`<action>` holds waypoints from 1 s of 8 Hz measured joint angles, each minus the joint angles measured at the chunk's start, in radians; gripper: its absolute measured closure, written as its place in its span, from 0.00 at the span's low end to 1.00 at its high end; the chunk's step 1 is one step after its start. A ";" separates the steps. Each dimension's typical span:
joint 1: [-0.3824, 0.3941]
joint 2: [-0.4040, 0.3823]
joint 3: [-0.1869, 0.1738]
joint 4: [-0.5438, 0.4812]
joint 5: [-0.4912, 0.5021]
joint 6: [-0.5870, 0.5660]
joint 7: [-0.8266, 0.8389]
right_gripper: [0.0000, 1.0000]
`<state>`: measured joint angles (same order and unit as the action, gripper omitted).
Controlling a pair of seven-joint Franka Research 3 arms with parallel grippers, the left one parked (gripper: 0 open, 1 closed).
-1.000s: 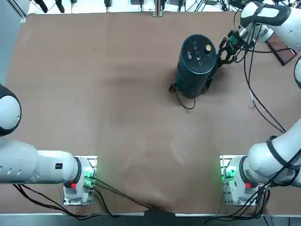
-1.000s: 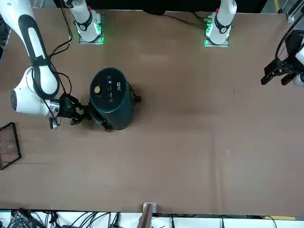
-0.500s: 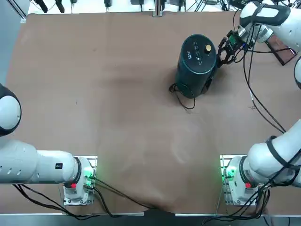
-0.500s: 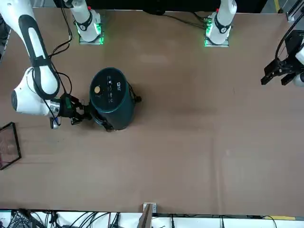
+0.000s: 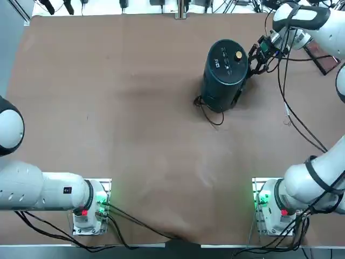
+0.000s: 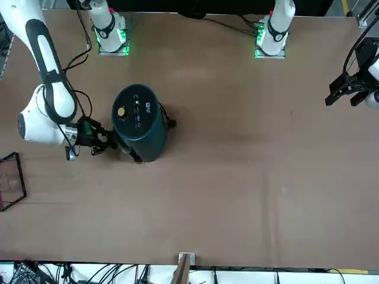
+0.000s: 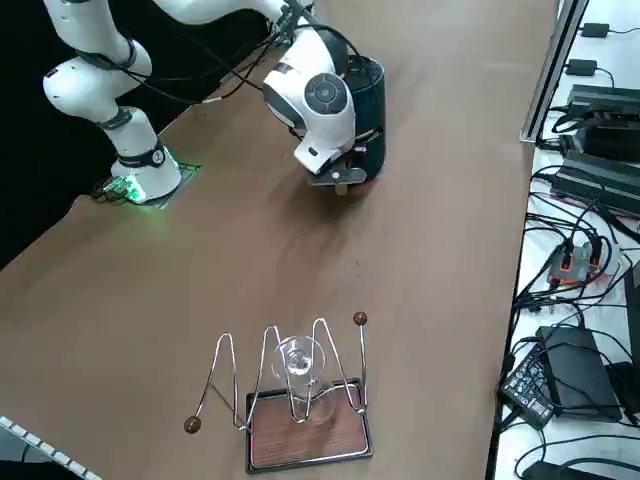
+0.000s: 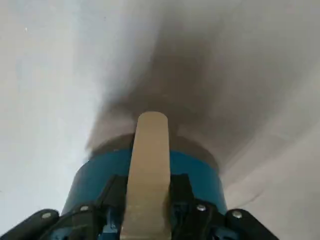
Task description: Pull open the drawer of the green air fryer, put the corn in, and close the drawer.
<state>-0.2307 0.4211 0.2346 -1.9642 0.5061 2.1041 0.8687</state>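
While our right gripper [image 5: 252, 60] pinches the green air fryer [image 5: 225, 73]'s drawer handle [image 8: 146, 170] just to our right of the table's middle, we judge the drawer barely started; no corn shows.

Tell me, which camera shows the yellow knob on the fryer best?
The top view: the knob sits unblocked on the fryer lid. The front view shows it too, equally clear. In the right side view the arm hides the lid. The wrist view shows only the fryer's side beyond the handle in the right gripper.

The right arm reaches far across, its right gripper [image 5: 253, 60] fingers closed on the handle, held level.
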 joint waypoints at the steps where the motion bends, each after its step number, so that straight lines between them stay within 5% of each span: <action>1: 0.005 0.003 0.001 0.000 0.010 0.001 0.000 0.55; 8: 0.036 0.005 -0.002 -0.007 0.027 0.029 0.000 0.54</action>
<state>-0.1945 0.4262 0.2327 -1.9712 0.5329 2.1332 0.8686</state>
